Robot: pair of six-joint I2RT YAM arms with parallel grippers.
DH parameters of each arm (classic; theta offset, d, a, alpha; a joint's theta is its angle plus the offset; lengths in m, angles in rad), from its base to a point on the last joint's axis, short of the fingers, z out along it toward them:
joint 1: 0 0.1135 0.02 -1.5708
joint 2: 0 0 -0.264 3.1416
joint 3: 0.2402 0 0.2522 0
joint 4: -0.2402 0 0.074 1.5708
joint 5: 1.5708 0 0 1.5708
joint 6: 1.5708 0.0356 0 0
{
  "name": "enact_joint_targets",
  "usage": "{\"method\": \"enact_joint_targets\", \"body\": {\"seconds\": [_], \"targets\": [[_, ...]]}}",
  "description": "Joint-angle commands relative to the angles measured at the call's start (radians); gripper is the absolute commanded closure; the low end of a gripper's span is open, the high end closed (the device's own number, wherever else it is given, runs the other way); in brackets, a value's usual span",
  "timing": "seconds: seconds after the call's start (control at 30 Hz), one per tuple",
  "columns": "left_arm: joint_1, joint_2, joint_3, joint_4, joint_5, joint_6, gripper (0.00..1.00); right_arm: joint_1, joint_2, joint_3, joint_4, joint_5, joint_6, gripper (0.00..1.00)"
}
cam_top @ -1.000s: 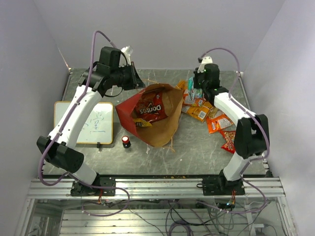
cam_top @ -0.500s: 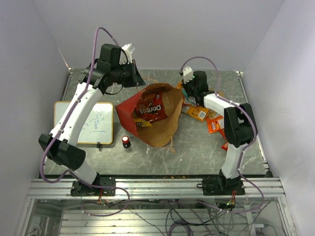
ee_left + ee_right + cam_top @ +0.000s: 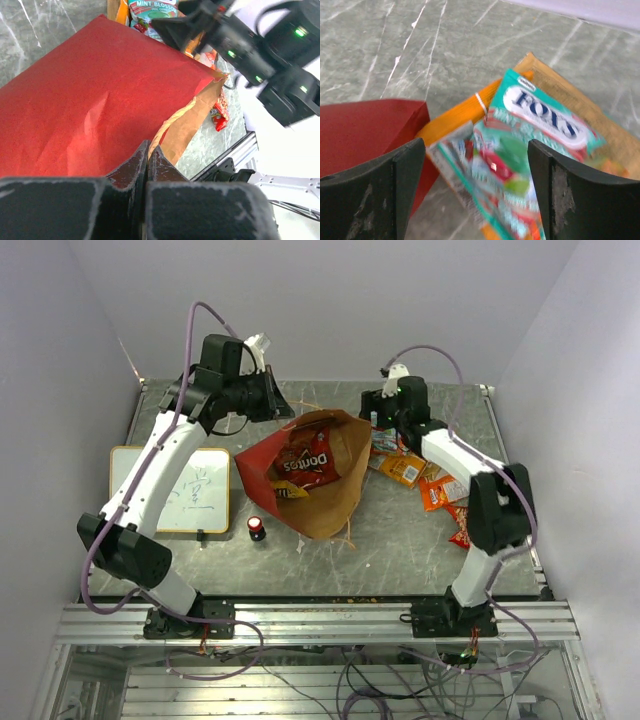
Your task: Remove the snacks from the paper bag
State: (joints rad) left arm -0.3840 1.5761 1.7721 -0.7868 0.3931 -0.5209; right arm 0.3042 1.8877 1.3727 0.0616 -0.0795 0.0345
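Left gripper (image 3: pixel 148 156): at the far left rim of the paper bag (image 3: pixel 335 495). Its fingers are pressed together, pinching the cord handle (image 3: pixel 172 125), which runs in between the tips.
Right gripper (image 3: pixel 476 150): just beyond the far right rim of the paper bag. Its fingers are spread wide with nothing between them, and they point down at a heap of snacks.
Paper bag: lies in the middle of the table (image 3: pixel 400 550) with its mouth open toward the top camera. The red outside shows on the left and the brown inside on the right. The far rim meets the left gripper.
In the paper bag: a red Doritos bag (image 3: pixel 305 455) lies flat against the inner wall. A small dark-and-yellow packet (image 3: pixel 287 490) sits just below it, near the left edge.
Under the right gripper: a teal Fox's pack (image 3: pixel 542 117) lies on an orange bag (image 3: pixel 452 131). A second teal pack (image 3: pixel 492 172) overlaps the first and is too blurred to read. The paper bag's red corner is just beside the orange bag, on its left.
Out on the table: an orange chip bag (image 3: pixel 405 470), a second chip bag (image 3: pixel 442 490) and a red packet (image 3: pixel 465 528) all lie to the right of the paper bag. The red packet is nearest the arm bases.
Whiteboard (image 3: pixel 190 495): lies flat to the left of the paper bag, with writing on it.
Cylinder (image 3: pixel 256 528): small, red and black, upright between the whiteboard and the paper bag, near the bag's near left edge.
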Motion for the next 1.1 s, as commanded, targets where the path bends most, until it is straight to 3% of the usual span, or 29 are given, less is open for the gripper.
{"method": "enact_joint_targets", "body": {"seconds": [0.0, 0.23, 0.37, 0.6, 0.67, 0.73, 0.83, 1.07], "targets": [[0.008, -0.026, -0.029, 0.057, 0.047, -0.03, 0.93, -0.004, -0.233, -0.132, -0.042, 0.122, 0.145, 0.13], [0.008, -0.024, -0.05, 0.088, 0.113, -0.065, 0.93, 0.002, -0.43, -0.188, -0.261, 0.098, 0.069, 0.13], [0.01, -0.044, -0.069, 0.104, 0.129, -0.094, 0.93, 0.038, -0.563, -0.212, -0.273, 0.073, 0.071, 0.13], [0.018, -0.072, -0.118, 0.154, 0.181, -0.148, 0.93, 0.34, -0.742, -0.377, -0.123, -0.12, -0.116, 0.16], [0.022, -0.079, -0.138, 0.173, 0.196, -0.164, 0.93, 0.406, -0.777, -0.471, -0.036, -0.258, -0.22, 0.18], [0.025, -0.088, -0.156, 0.188, 0.201, -0.174, 0.93, 0.464, -0.79, -0.534, 0.015, -0.347, -0.342, 0.22], [0.033, -0.104, -0.175, 0.205, 0.215, -0.187, 0.93, 0.533, -0.777, -0.58, 0.051, -0.288, -0.421, 0.22], [0.04, -0.153, -0.25, 0.272, 0.235, -0.238, 0.93, 0.561, -0.593, -0.57, 0.15, -0.262, -0.489, 0.22]]}}
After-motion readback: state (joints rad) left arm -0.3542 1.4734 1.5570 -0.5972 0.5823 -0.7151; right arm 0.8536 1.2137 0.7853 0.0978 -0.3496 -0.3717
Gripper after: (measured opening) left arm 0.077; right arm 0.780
